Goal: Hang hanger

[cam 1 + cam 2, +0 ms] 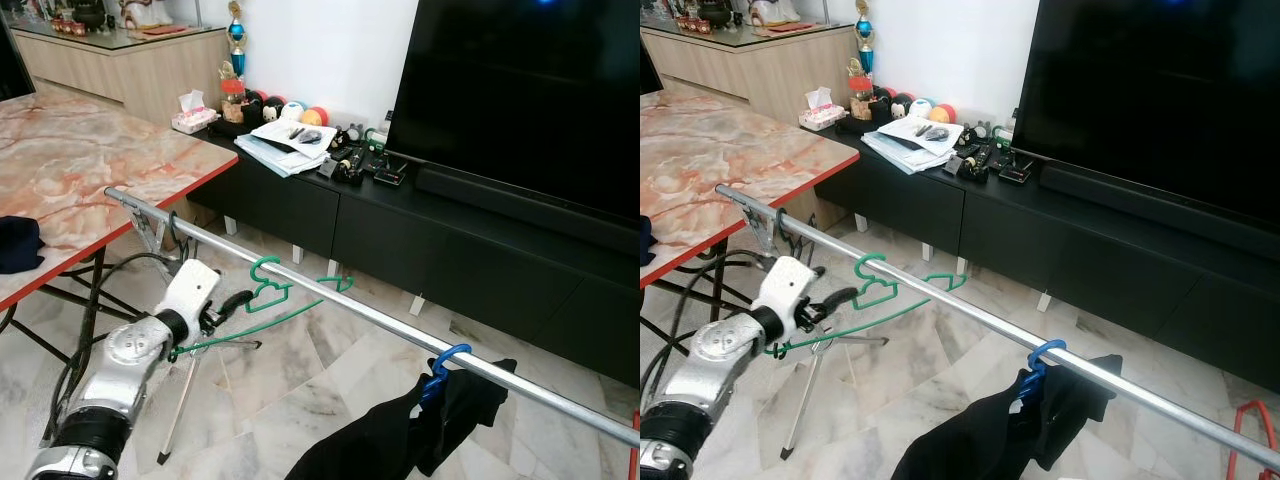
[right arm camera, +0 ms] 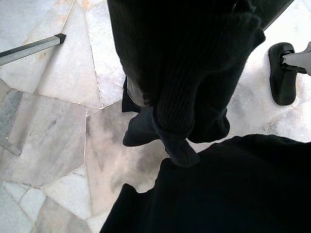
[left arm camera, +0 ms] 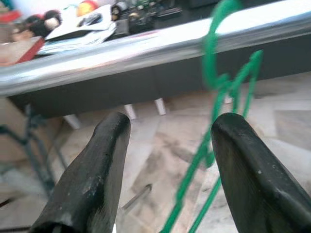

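Hanging was under way; left claw (image 1: 236,300), fingers spread, flanked the green hanger (image 1: 275,292) hooked at the rail (image 1: 380,318); withdrawal looked due next.

The hanger (image 1: 290,296) is thin green wire, its hook (image 1: 262,268) curled over the silver rail (image 1: 390,320) from the near side, so it hangs on the rail near its left end. Its body is tilted, not hanging plumb: one shoulder (image 1: 338,283) rises just past the rail on the far side, while the long bottom bar (image 1: 240,330) slopes down and to the left below the rail. The rail itself runs slantwise from upper left to lower right, and further right along it a blue hanger (image 1: 440,368) carries a black garment (image 1: 400,430).
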`<state>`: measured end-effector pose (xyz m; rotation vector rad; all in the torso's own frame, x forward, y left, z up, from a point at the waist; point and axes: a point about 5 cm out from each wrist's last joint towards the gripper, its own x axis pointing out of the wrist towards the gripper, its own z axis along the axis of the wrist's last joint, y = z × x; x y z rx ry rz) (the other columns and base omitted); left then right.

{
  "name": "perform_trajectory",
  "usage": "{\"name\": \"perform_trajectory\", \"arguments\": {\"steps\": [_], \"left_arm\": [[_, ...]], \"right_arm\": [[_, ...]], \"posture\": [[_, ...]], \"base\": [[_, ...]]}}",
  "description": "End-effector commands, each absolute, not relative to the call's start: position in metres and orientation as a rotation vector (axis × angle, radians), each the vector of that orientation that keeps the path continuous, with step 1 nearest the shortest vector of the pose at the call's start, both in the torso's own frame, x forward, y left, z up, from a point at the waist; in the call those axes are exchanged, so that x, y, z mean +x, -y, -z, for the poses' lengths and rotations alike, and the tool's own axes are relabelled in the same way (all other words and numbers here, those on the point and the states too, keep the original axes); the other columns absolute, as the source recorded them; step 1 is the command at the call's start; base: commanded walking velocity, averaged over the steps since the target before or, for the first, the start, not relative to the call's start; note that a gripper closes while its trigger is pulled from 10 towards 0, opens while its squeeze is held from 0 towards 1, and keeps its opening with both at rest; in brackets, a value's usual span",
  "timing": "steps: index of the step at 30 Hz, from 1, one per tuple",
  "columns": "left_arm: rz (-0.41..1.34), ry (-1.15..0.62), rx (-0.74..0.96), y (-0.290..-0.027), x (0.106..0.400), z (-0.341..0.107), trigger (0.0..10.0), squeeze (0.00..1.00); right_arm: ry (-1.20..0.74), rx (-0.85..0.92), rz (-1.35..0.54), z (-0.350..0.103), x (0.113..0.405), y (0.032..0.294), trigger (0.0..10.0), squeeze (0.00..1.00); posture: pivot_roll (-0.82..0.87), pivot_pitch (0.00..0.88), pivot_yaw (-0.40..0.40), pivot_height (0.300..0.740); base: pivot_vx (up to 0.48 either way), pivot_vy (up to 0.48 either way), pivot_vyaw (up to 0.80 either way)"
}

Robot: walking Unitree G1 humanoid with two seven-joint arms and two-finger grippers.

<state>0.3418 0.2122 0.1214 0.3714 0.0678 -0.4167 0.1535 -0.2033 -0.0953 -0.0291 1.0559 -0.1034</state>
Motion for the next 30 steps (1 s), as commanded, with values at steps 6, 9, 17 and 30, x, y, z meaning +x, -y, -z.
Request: {"name": "perform_trajectory", "arguments": {"steps": [6,9,17,30], "left_arm": [[0.402,-0.151,0.356,-0.212,0.345,-0.103,10.0,0.00],[0.400,-0.196,0.328,-0.209,0.344,-0.093,10.0,0.00],[0.431,-0.249,0.273,-0.202,0.342,-0.080,10.0,0.00],[0.540,-0.212,0.295,-0.197,0.341,-0.087,10.0,0.00]], "right_arm": [[-1.045,-0.040,0.105,0.094,0.156,0.207,10.0,0.00],[-1.043,-0.039,0.108,0.093,0.157,0.207,10.0,0.00],[-1.044,-0.043,0.111,0.093,0.157,0.208,10.0,0.00],[-1.045,-0.052,0.100,0.093,0.157,0.208,10.0,0.00]], "posture": [[0.14,0.000,-0.064,0.740],[0.14,0.000,-0.065,0.740],[0.13,0.000,-0.068,0.740],[0.13,0.000,-0.070,0.740]], "base": [[0.000,0.000,0.00],[0.000,0.000,0.00],[0.000,0.000,0.00],[0.000,0.000,0.00]]}}
